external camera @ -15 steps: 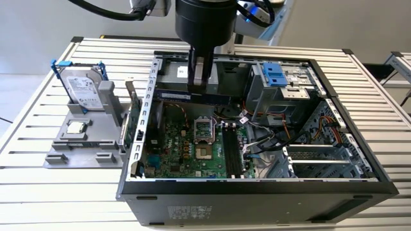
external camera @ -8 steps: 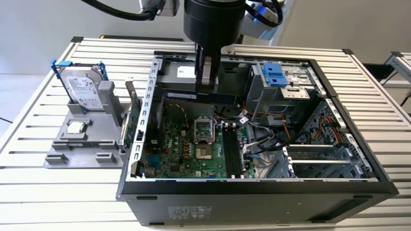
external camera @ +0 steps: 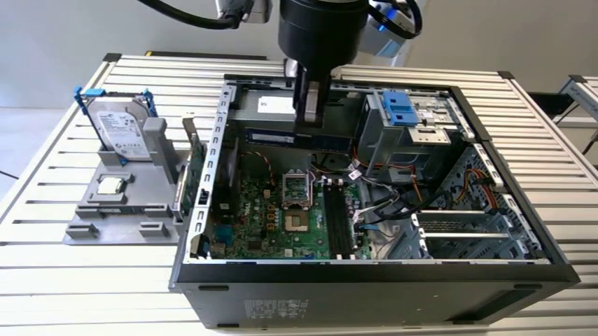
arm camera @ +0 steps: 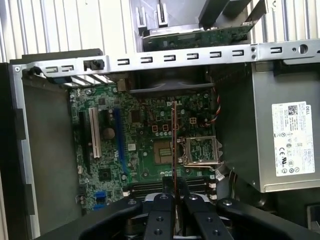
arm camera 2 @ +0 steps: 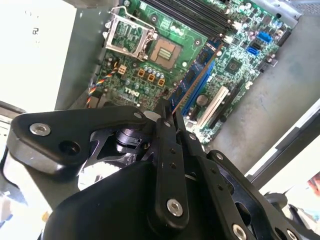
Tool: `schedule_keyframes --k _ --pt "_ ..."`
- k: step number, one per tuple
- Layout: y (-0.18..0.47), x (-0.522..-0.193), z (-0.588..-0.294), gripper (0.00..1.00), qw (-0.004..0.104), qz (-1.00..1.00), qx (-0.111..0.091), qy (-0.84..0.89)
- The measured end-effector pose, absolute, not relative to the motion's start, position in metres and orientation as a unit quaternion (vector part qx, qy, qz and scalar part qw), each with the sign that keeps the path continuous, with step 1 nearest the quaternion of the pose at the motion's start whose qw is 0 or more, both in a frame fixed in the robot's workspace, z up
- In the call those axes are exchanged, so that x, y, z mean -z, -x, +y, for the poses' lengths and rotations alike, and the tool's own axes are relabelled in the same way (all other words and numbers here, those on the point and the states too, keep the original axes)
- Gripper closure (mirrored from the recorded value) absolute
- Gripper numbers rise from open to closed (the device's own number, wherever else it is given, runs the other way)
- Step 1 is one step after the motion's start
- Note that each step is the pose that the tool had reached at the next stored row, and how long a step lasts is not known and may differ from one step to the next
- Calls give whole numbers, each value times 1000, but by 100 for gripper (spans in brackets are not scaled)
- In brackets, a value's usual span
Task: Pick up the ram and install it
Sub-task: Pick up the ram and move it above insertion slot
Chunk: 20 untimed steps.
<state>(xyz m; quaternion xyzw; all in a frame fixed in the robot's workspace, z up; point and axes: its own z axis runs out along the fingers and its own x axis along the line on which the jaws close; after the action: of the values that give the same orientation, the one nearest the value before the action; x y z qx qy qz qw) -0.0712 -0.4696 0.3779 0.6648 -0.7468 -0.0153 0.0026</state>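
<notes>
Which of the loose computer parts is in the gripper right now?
The ram, the long narrow stick clamped in the gripper above the open case. The hard drive and processor chip sit on the grey stand outside it.

Thin ram (external camera: pixel 271 136) on edge above motherboard (external camera: pixel 271 210)

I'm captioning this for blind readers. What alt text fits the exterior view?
A black robot gripper holds the long, thin, dark circuit-board ram stick level above the green motherboard inside an open black computer case on a slatted metal table. On the exterior view's left, a grey holder carries a silver hard drive and a square processor chip.
</notes>
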Motion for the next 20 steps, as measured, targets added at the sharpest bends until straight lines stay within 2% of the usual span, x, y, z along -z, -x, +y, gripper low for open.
schedule_keyframes --k 20 --pt "49 -378 -467 100 3 -747 15 -665"
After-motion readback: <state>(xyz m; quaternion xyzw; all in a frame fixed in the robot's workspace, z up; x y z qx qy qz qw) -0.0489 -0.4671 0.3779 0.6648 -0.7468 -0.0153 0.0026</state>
